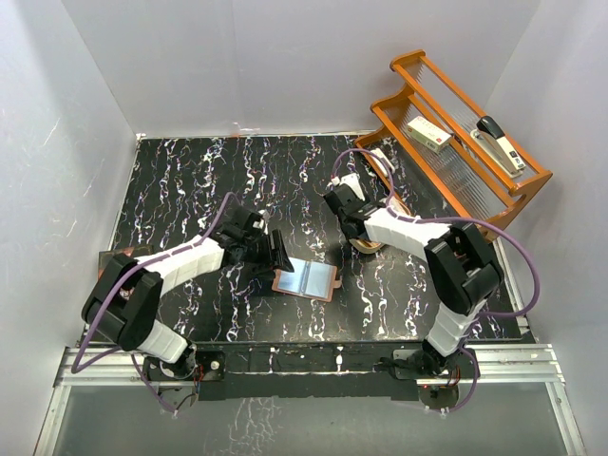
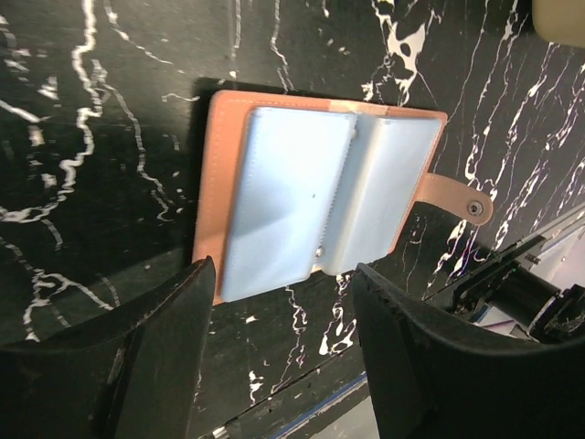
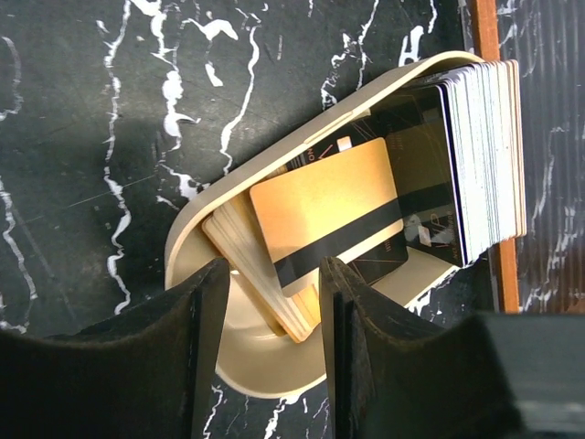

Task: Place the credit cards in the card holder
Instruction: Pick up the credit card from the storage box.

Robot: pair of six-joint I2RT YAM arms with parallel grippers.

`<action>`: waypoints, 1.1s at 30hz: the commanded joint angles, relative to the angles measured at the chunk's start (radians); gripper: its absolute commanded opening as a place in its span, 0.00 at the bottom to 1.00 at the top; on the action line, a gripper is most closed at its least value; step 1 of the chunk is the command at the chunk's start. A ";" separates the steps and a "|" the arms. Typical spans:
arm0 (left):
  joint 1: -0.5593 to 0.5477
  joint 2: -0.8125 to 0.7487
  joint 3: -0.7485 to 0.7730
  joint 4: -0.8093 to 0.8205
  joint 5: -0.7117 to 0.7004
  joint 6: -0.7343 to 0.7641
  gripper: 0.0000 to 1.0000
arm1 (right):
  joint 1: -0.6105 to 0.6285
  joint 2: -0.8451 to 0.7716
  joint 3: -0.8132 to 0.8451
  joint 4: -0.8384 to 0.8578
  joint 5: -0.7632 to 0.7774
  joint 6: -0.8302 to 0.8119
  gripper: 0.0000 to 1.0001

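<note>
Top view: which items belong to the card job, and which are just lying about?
Job:
- card holder, lying open on the table
- gold card
- card stack, with the gold card in the tan dish

Lying about:
- wooden rack
- stapler
- small box

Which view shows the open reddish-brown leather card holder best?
Left wrist: the reddish-brown leather card holder lies open, in the middle of the frame, clear pockets and snap tab plain. Top external shows it small; right wrist misses it.
</note>
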 commanded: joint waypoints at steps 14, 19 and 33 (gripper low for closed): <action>0.068 -0.081 -0.018 -0.036 0.038 0.036 0.60 | -0.002 0.068 0.057 0.029 0.176 -0.068 0.23; 0.067 -0.076 -0.020 -0.033 0.043 0.037 0.60 | -0.002 0.046 0.059 0.014 0.189 -0.081 0.11; 0.067 -0.094 0.031 -0.067 0.071 0.107 0.60 | 0.005 -0.099 0.056 -0.079 0.174 -0.093 0.00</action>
